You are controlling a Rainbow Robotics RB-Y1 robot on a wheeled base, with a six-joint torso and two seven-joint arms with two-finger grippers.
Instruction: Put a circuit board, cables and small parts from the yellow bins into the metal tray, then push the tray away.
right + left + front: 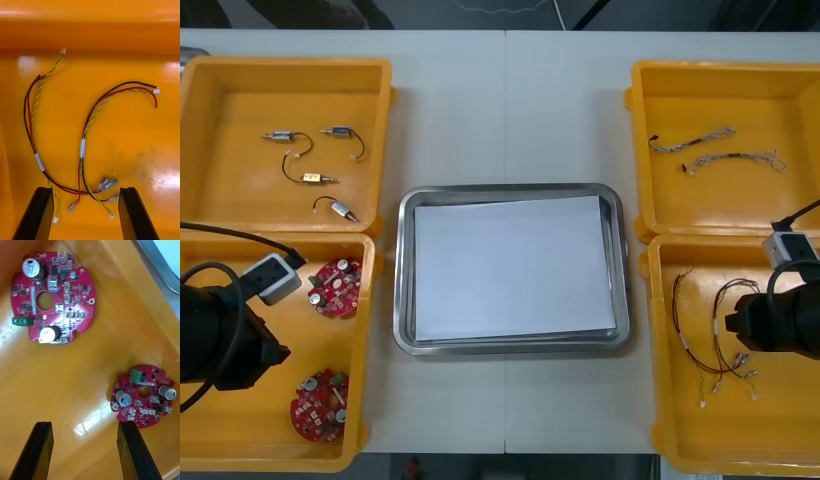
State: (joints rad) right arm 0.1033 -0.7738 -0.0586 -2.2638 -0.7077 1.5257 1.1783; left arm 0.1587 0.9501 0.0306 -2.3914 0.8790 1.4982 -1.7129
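My left arm (220, 340) hangs over the near left yellow bin (240, 440), which holds two round red circuit boards (335, 287) (319, 405). My left gripper (84, 452) is open above the bin floor; one board (142, 395) lies just past one fingertip (129, 435), the other board (52, 298) farther off. My right arm (780, 320) is over the near right bin (670, 400). My right gripper (85, 213) is open, with the connector ends of the red and yellow cables (84, 146) lying between its fingers. The metal tray (405, 270), white inside, sits at the table's centre.
The far left bin (210, 90) holds several small metal parts (320, 178) with black leads. Two twisted blue and white cables (692, 140) lie in the far right bin (800, 90). Bare table runs beyond the tray's far rim.
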